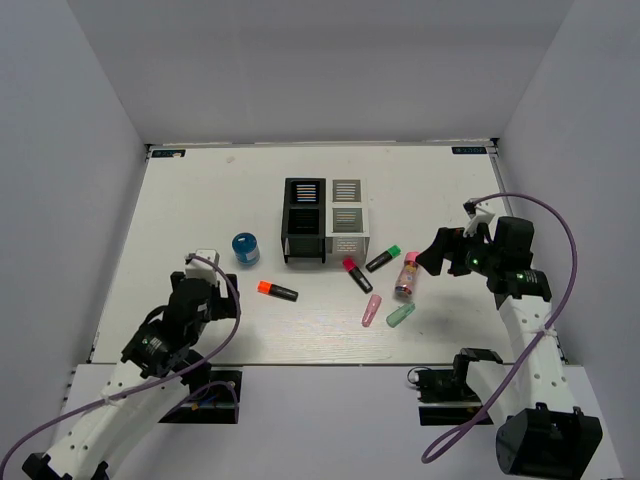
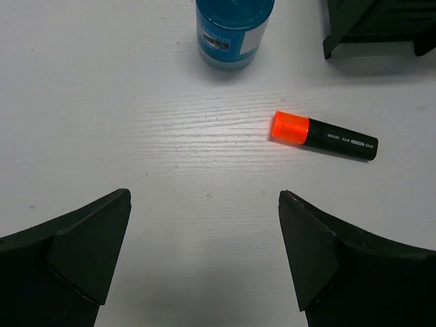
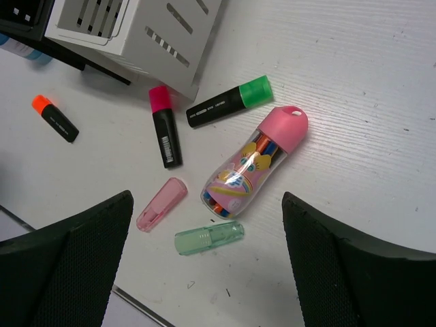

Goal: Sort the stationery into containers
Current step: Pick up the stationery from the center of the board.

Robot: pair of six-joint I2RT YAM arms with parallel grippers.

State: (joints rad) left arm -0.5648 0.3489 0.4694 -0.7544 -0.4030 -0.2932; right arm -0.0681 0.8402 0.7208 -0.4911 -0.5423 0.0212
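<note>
The black organiser (image 1: 303,220) and the white organiser (image 1: 348,215) stand joined mid-table. A blue pot (image 1: 245,249) and an orange-capped marker (image 1: 277,290) lie to their left. A red-capped marker (image 1: 357,274), a green-capped marker (image 1: 383,258), a pink tube (image 1: 406,275), a pink capsule (image 1: 372,310) and a mint capsule (image 1: 400,315) lie to the right. My left gripper (image 2: 204,195) is open and empty, short of the orange marker (image 2: 325,136) and the pot (image 2: 231,30). My right gripper (image 3: 208,196) is open and empty above the pink tube (image 3: 255,163) and the mint capsule (image 3: 208,238).
In the right wrist view the white organiser's slotted wall (image 3: 150,27) stands close behind the red marker (image 3: 165,129) and the green marker (image 3: 228,102). The table's near edge (image 3: 136,303) runs just below the capsules. Grey walls enclose the table on three sides.
</note>
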